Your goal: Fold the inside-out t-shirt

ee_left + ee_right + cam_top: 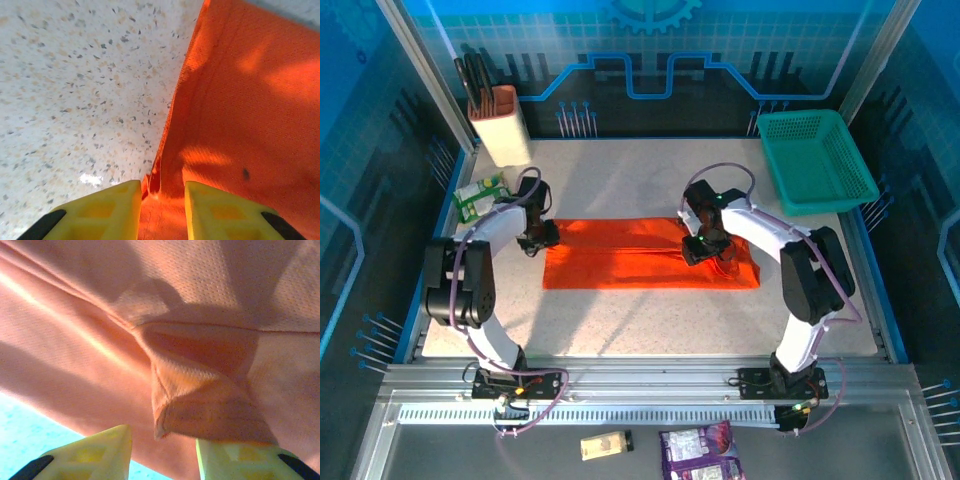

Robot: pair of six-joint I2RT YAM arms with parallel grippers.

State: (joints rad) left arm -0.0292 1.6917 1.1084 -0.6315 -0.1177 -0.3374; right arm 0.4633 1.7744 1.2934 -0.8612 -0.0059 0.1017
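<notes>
Left claw (161,189), right claw (162,437) both apart, shirt (630,262) edge between. If you retreat carelessly, cloth probably snags and drags fold open.

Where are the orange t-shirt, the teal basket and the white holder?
orange t-shirt (640,258), top external view, middle of the fabric.
teal basket (815,155), top external view, its bare mesh floor.
white holder (503,132), top external view, its front wall.

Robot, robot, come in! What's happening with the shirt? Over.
Left gripper open at left edge of shirt. Right gripper open over its right end. Shirt flat, a long strip. Basket stands apart, far right.
</notes>
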